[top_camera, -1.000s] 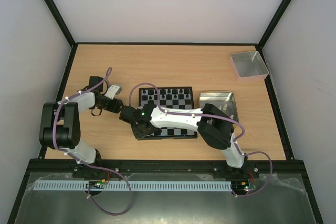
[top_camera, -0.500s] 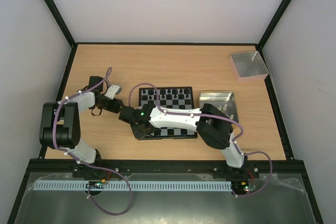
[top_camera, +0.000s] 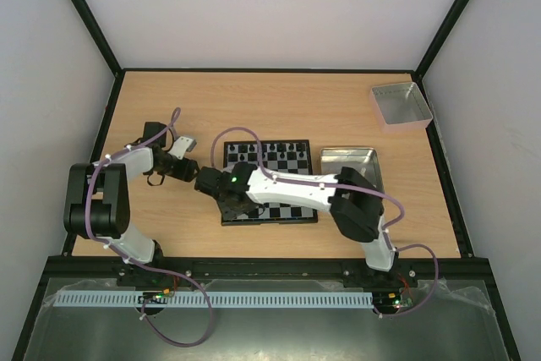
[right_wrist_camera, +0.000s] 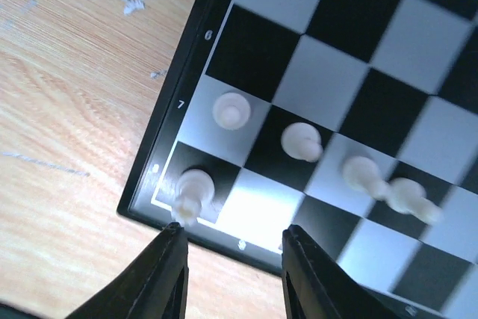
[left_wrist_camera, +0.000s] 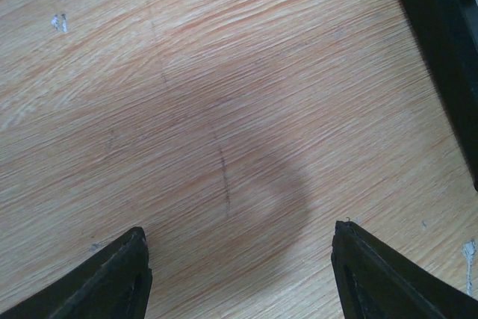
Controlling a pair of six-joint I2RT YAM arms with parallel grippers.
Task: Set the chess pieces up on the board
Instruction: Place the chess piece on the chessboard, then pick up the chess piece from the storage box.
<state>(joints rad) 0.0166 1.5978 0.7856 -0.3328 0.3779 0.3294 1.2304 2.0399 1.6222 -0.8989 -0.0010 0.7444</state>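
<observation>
right arm (top_camera: 296,188) straightened, elbow shifted right, board (top_camera: 292,214) near edge more exposed

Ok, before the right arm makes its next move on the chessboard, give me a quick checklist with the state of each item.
1. Right jaws open and empty: ok, nothing between them, above the chessboard corner.
2. Corner white piece on its square: ok.
3. That piece clear of the jaws: cannot tell; its top is close to one fingertip.
4. The four white pieces lined up beside it, one per square: ok.
5. Left jaws open, empty, over bare table: ok.
6. More pieces waiting in the metal tray: cannot tell, too small from above.
</observation>
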